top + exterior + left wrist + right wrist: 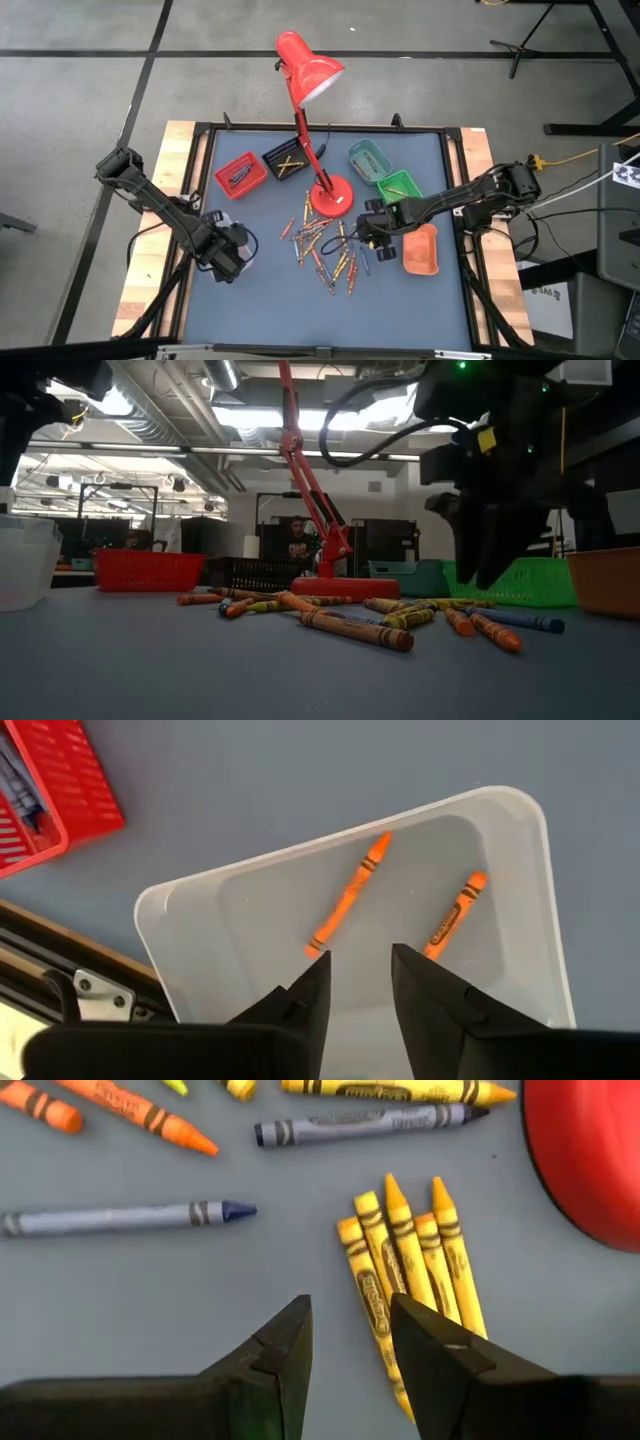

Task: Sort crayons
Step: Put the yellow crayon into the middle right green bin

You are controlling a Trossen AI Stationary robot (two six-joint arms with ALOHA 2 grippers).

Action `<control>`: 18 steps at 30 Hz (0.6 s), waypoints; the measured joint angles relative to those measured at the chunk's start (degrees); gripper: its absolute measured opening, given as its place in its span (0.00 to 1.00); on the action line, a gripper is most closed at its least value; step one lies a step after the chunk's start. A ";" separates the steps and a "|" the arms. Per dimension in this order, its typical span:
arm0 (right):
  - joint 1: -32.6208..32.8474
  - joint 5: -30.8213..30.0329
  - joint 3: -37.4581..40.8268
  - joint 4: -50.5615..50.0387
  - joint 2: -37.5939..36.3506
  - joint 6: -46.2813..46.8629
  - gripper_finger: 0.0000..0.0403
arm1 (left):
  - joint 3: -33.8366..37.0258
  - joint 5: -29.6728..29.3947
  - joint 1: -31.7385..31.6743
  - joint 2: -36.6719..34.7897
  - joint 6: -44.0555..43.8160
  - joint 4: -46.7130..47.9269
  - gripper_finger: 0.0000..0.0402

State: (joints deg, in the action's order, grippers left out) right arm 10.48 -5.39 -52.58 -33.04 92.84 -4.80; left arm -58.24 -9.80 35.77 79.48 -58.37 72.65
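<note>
Many crayons lie loose on the grey mat in front of the red lamp's base; most are orange, red and yellow. My left gripper hangs open, pointing down, over a white tray at the table's left. Two orange crayons lie flat on the tray's floor. My right gripper is open and points down at the pile's right side. It stands just above the mat, beside several yellow crayons lying side by side. Two blue-grey crayons lie farther off.
At the back stand a red tray, a black tray, a teal tray and a green tray. An orange tray stands right of my right gripper. The lamp's arm rises over the middle.
</note>
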 joint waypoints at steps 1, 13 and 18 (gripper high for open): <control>0.00 -0.01 0.54 1.04 0.00 0.00 0.34 | 0.00 -0.02 0.00 0.00 0.00 -0.18 0.23; 0.00 -0.15 5.93 9.56 0.00 -0.04 0.34 | 0.00 -0.04 0.00 0.00 0.00 -2.04 0.23; 0.00 0.39 6.74 9.60 0.00 0.02 0.34 | 0.00 -0.07 0.00 0.00 0.00 -2.45 0.23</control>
State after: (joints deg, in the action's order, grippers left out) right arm 10.48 -5.00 -45.83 -23.44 92.84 -4.78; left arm -58.24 -9.87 35.77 79.48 -58.37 70.20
